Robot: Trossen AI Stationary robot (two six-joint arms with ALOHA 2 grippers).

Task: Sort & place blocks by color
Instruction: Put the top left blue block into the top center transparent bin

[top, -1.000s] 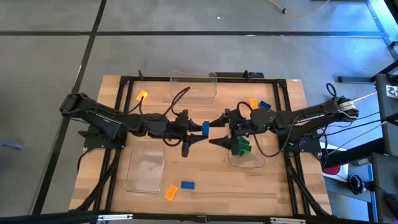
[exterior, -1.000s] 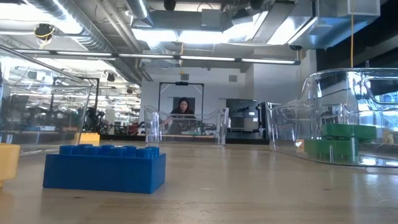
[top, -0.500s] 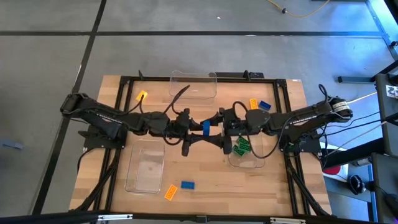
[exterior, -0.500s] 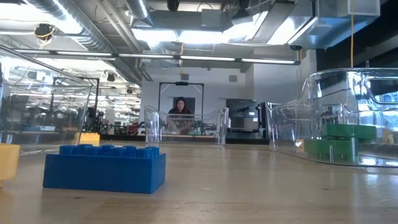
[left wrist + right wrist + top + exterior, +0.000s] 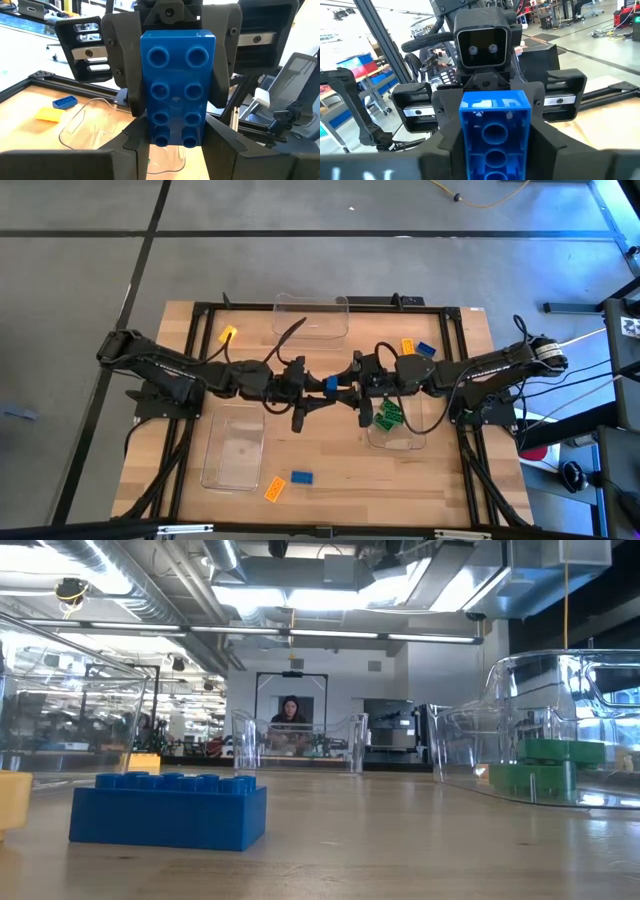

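Observation:
A blue brick [image 5: 330,384] hangs above the table's middle between my two grippers. My left gripper [image 5: 314,388] comes from the left and is shut on it. My right gripper [image 5: 346,387] comes from the right and is shut on the same brick. The brick's studded face [image 5: 176,75] looks toward the left arm, its hollow underside [image 5: 494,135] toward the right arm. Green bricks [image 5: 389,414] lie in a clear tray [image 5: 412,442] right of centre. Loose orange bricks [image 5: 228,334] [image 5: 274,489] and blue bricks [image 5: 301,478] [image 5: 427,349] lie on the table. My left gripper pinches the blue brick's two long sides [image 5: 145,142] between its fingers [image 5: 131,145], which lie level and come from the table's left. The brick is lifted clear of the table, studs facing this arm. My right gripper pinches the same brick's long sides [image 5: 465,150] between its fingers [image 5: 442,150], level, from the table's right. In the left wrist view its fingers [image 5: 122,70] flank the brick's farther part. The hollow underside faces this arm.
One bare clear tray [image 5: 233,445] lies near the left front, another [image 5: 311,317] at the far edge. An orange brick [image 5: 408,346] lies beside the far-right blue one. In the low view a blue brick [image 5: 168,810] stands close by. A person sits in the room beyond.
My right gripper has moved a little toward the table's left, up to the blue brick held by my left gripper, and has shut on it. The brick and the left gripper have stayed where they were.

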